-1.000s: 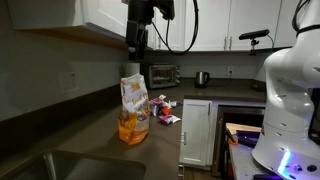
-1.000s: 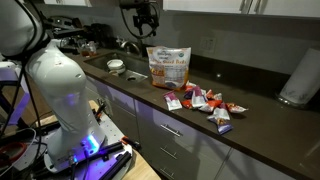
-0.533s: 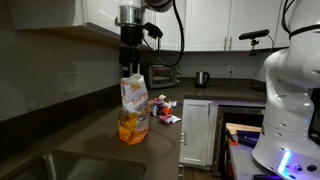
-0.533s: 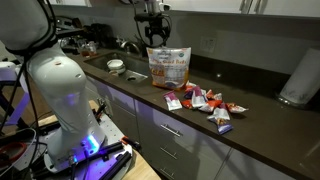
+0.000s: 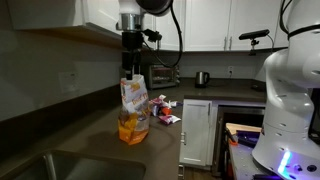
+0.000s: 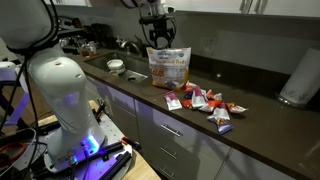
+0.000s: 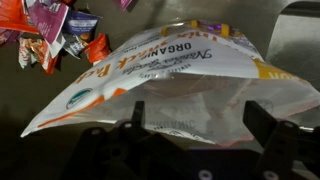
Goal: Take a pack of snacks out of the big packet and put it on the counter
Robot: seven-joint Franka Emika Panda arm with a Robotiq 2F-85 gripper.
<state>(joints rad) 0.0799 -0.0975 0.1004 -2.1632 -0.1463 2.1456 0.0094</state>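
Hovering above the big packet (image 5: 133, 108) with fingers spread, the gripper (image 5: 131, 66) begins the reach-in step, requiring a straight descent into its mouth.

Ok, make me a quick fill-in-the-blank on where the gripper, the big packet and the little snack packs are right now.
1. The gripper hangs right ___ the big packet.
2. In the wrist view its jaws stand ___.
3. The big packet stands ___, not lying flat.
4. The small packs lie on the ___, beside the packet.
Missing words: above; open; upright; counter.
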